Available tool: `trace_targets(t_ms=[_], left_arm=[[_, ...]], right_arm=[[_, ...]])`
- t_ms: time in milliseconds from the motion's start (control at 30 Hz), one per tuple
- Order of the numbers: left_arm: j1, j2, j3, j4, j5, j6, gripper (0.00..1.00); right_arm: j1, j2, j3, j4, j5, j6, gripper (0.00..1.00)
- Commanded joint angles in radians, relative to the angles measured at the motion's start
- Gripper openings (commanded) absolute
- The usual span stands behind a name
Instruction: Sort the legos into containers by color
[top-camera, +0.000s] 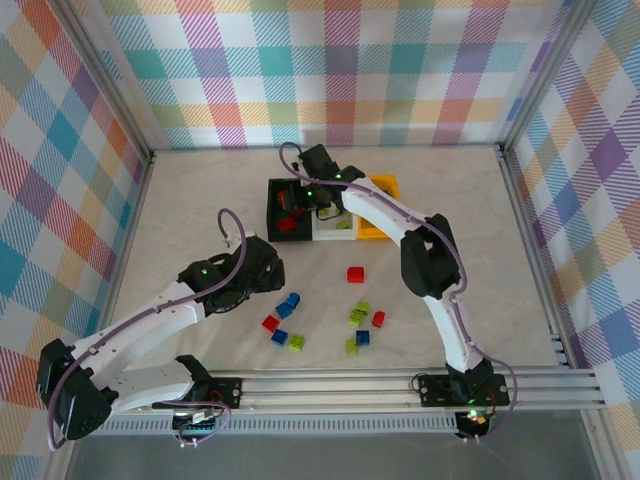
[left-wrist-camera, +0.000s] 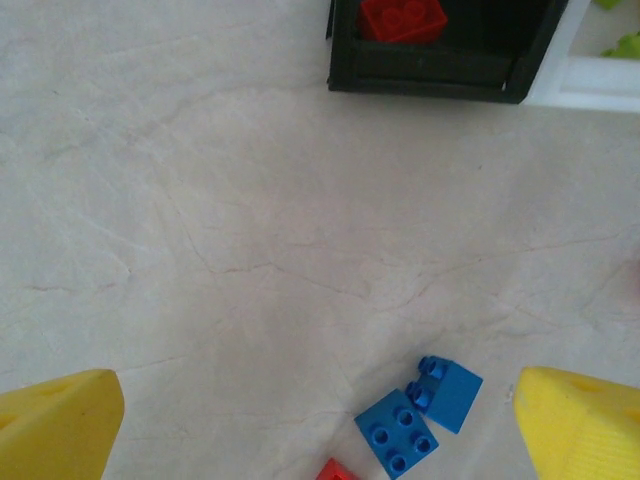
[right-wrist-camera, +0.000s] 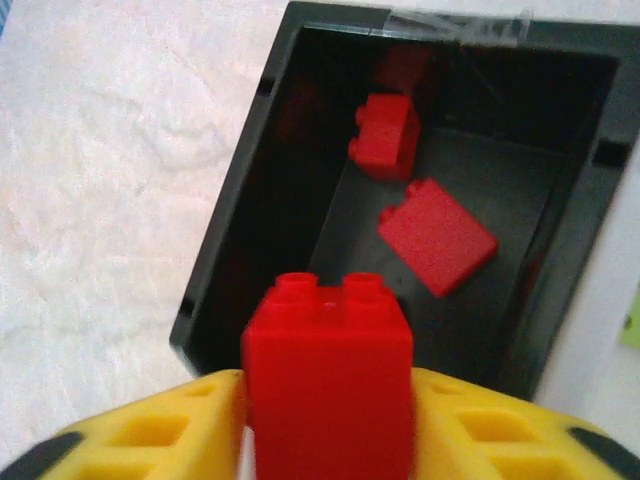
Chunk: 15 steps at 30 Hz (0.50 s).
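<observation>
The sorting is in my judgement somewhere near the middle. The right gripper (right-wrist-camera: 328, 392) hangs over the black bin (right-wrist-camera: 228, 235) and its two yellow fingers (right-wrist-camera: 150, 440) are opening around a red brick (right-wrist-camera: 328, 365), which is still between them and stands with the studs up, just above the near edge of the bin. Inside this bin at least two red bricks (right-wrist-camera: 437, 235) lie on the floor already. The white bin (top-camera: 328, 234) next to it has some yellow-green pieces (top-camera: 345, 225) inside. The orange-yellow bin (top-camera: 388, 187) is partly under the right arm, so I cannot tell what it contains. The left gripper (left-wrist-camera: 320, 428) is wide open and holds nothing; it hovers low over the table (left-wrist-camera: 250, 250), near a pair of blue bricks (left-wrist-camera: 397, 435). Many legos wait on the table between the bins and the arm bases: I count three red ones, for example one (top-camera: 355, 274) alone near the bins, four blue ones and a few yellow-green ones (top-camera: 358, 313). So the red brick in the claw is not yet dropped, and all the loose ones are left to do.
</observation>
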<state>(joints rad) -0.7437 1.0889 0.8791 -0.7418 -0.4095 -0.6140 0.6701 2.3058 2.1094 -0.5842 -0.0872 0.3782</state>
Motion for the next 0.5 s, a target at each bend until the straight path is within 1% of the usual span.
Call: trace_targets(t_ms=[0, 67, 100, 233, 333, 467], left_arm=[[0.01, -0.001, -0.008, -0.008, 0.033, 0.004, 1.0], [0.01, 0.003, -0.004, -0.003, 0.045, 0.008, 1.0], [0.009, 0.007, -0.002, 0.001, 0.049, 0.011, 1.0], [0.009, 0.018, 0.01, 0.013, 0.07, 0.018, 1.0], [0.009, 0.03, 0.02, 0.036, 0.099, 0.033, 1.0], [0.009, 0.078, 0.046, 0.092, 0.151, 0.062, 1.0]], right_arm=[[0.005, 0.051, 0.127, -0.106, 0.017, 0.009, 0.57], [0.004, 0.049, 0.139, -0.094, 0.01, 0.018, 0.65], [0.005, 0.036, 0.132, -0.079, 0.01, 0.023, 0.67], [0.003, -0.063, 0.042, -0.017, 0.037, 0.027, 0.69], [-0.002, -0.18, -0.109, 0.043, 0.069, 0.029, 0.7], [-0.02, -0.365, -0.37, 0.134, 0.087, 0.049, 0.7]])
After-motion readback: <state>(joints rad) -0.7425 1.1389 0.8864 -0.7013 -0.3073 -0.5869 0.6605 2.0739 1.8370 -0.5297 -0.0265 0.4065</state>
